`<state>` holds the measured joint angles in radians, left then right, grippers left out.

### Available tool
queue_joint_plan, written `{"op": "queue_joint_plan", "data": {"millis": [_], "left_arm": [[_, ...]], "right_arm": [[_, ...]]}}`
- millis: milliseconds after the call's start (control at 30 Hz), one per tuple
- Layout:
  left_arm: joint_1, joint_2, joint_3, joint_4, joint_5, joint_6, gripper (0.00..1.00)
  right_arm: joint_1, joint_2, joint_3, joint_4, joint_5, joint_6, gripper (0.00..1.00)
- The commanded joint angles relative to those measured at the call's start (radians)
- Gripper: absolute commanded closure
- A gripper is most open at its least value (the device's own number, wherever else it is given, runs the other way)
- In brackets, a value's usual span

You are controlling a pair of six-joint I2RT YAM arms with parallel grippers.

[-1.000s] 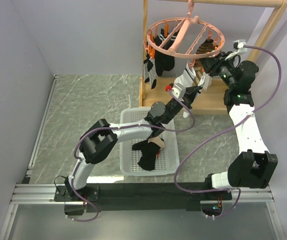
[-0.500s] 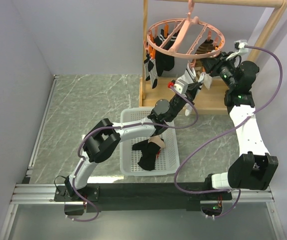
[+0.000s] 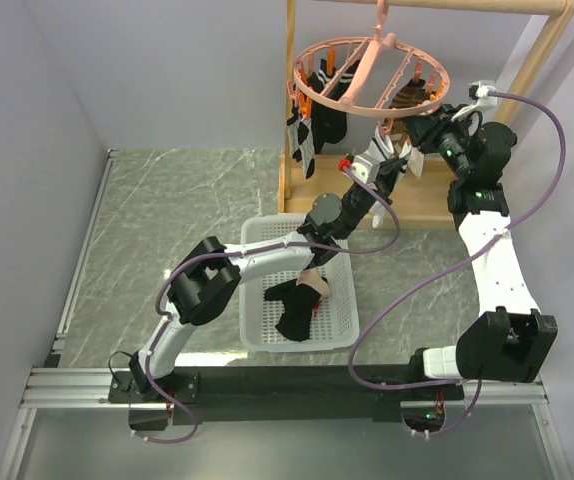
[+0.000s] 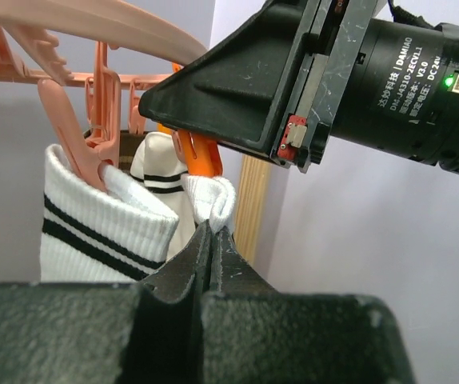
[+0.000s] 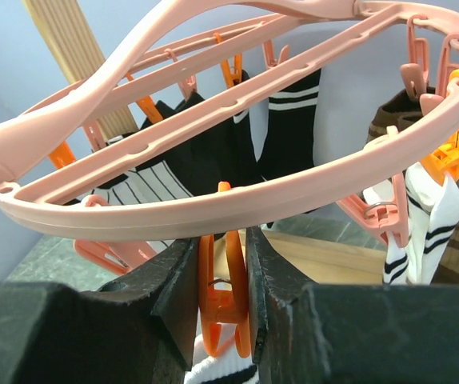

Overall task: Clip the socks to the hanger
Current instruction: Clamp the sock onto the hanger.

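Note:
The pink ring hanger (image 3: pixel 367 75) hangs from the wooden rack, with several socks clipped round its rim. My left gripper (image 4: pixel 212 232) is shut on the cuff of a white sock (image 4: pixel 209 196) with black stripes and holds it up under an orange clip (image 4: pixel 197 152). My right gripper (image 5: pixel 223 264) is shut on that orange clip (image 5: pixel 225 296), squeezing its handles just under the ring (image 5: pixel 213 210). The white cuff (image 5: pixel 221 372) shows below the clip's lower tips. Another white striped sock (image 4: pixel 93 224) hangs in a pink clip beside it.
A white basket (image 3: pixel 342 300) on the table holds black and brown socks (image 3: pixel 297 305). The wooden rack's base (image 3: pixel 427 195) and post (image 3: pixel 542 60) stand behind both grippers. The walls are close at the back and right.
My left arm has barely moved, still holding the sock up at the clip. My right gripper has stayed at the ring's near rim.

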<state>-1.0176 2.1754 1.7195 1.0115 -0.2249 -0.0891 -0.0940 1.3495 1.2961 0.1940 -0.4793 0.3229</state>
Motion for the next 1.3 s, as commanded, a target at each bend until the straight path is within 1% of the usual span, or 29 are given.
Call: {"op": "queue_joint_plan", "data": {"millis": [0, 333, 533, 833, 1000, 1267], "left_arm": [[0.004, 0.012, 0.048, 0.033, 0.010, 0.017, 0.99], [0.004, 0.018, 0.068, 0.045, 0.013, 0.014, 0.99], [0.004, 0.027, 0.101, 0.042, 0.027, 0.032, 0.99], [0.004, 0.027, 0.114, 0.050, 0.022, 0.049, 0.99], [0.002, 0.023, 0.112, 0.068, 0.027, 0.054, 0.99], [0.002, 0.027, 0.135, 0.039, 0.061, 0.072, 0.99]], "right_arm": [[0.007, -0.029, 0.046, -0.036, 0.065, 0.007, 1.00], [0.013, -0.032, 0.054, -0.057, 0.080, 0.005, 1.00], [0.016, -0.038, 0.060, -0.079, 0.099, 0.013, 1.00], [0.025, -0.052, 0.060, -0.093, 0.128, 0.010, 1.00], [0.027, -0.053, 0.060, -0.096, 0.131, 0.013, 1.00], [0.027, -0.053, 0.063, -0.090, 0.111, 0.031, 1.00]]}}
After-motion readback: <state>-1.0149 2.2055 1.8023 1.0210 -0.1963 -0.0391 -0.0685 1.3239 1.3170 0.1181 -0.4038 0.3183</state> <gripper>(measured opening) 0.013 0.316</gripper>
